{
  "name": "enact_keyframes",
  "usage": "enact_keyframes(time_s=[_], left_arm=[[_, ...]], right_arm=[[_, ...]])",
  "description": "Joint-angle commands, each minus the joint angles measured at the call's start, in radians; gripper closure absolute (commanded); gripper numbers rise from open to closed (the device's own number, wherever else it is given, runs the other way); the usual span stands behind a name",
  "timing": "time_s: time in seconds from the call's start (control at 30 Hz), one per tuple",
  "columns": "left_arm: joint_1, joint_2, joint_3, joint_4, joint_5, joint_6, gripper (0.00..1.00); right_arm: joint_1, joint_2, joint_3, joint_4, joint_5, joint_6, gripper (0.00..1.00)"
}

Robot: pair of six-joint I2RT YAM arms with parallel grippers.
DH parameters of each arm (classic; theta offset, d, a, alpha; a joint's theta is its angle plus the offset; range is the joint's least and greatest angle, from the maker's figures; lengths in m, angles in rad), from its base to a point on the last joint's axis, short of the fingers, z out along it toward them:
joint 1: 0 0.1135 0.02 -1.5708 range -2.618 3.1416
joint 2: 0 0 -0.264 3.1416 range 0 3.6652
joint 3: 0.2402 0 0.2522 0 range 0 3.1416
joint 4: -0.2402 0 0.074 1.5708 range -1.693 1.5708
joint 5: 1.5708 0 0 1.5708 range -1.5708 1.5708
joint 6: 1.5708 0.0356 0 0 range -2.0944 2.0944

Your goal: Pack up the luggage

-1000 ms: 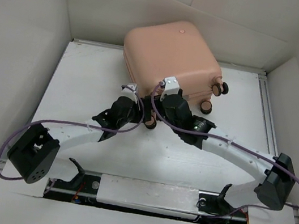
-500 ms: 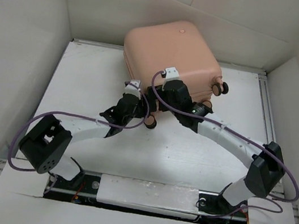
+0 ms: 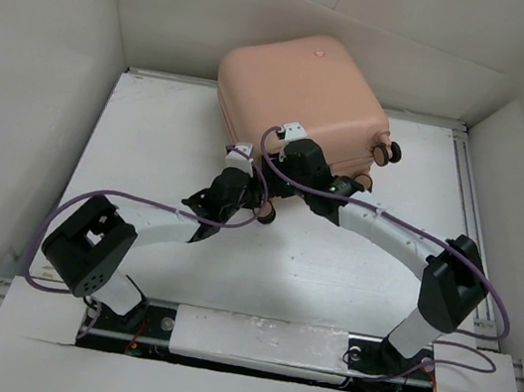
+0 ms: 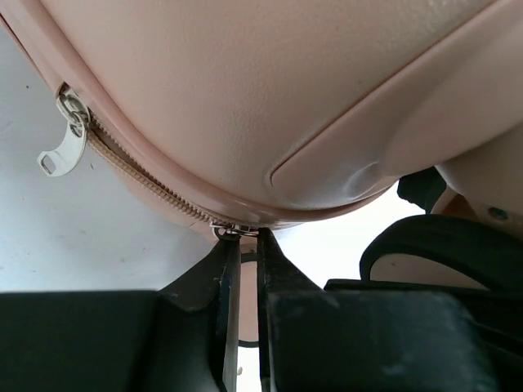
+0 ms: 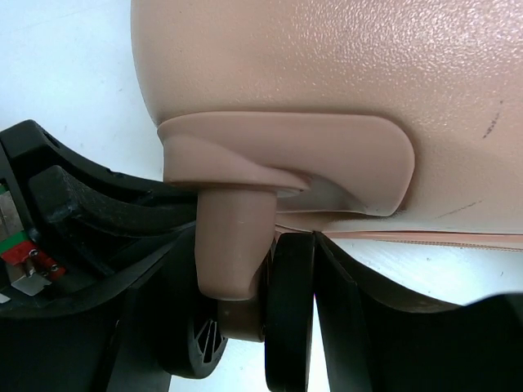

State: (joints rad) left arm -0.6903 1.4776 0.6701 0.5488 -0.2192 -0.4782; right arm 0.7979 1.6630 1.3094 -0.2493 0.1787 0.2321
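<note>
Left hand [image 4: 243, 241], pinched nearly closed on the zipper slider [image 4: 235, 231], and right hand [image 5: 315, 253], fingers apart at the seam by a caster [image 5: 237, 245], have both crept toward the closed luggage [image 3: 304, 92] at the far side of the bench [image 3: 148, 157], suggesting zipping is underway.

You'll see the peach-pink hard-shell luggage [image 3: 300, 92] lying closed at the far middle of the worktop [image 3: 146, 167], its caster wheels [image 3: 386, 154] facing right.

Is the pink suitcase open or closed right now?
Closed: the luggage has both shells together with no lining showing. Its zipper looks meshed where visible; whether it is zipped all round, cannot tell.
</note>
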Motion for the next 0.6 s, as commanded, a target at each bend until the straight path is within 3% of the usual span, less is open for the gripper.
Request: enact_keyframes(time_s=[0.0, 0.03, 0.37, 0.57], left_arm=[[0.052, 0.003, 0.0, 0.071, -0.132, 0.01, 1.0], [0.072, -0.017, -0.026, 0.071, -0.143, -0.011, 1.0], [0.155, -0.089, -0.058, 0.01, -0.184, -0.054, 1.0], [0.372, -0.1, -0.09, -0.02, -0.045, -0.177, 1.0]], right_arm=[[-0.026, -0.032, -0.007, 0.048, 0.039, -0.014, 0.94], [-0.026, -0.045, -0.019, 0.048, 0.048, -0.014, 1.0], [-0.026, -0.163, -0.143, 0.068, 0.048, -0.024, 1.0], [-0.026, -0.224, -0.216, 0.068, 0.048, -0.024, 1.0]])
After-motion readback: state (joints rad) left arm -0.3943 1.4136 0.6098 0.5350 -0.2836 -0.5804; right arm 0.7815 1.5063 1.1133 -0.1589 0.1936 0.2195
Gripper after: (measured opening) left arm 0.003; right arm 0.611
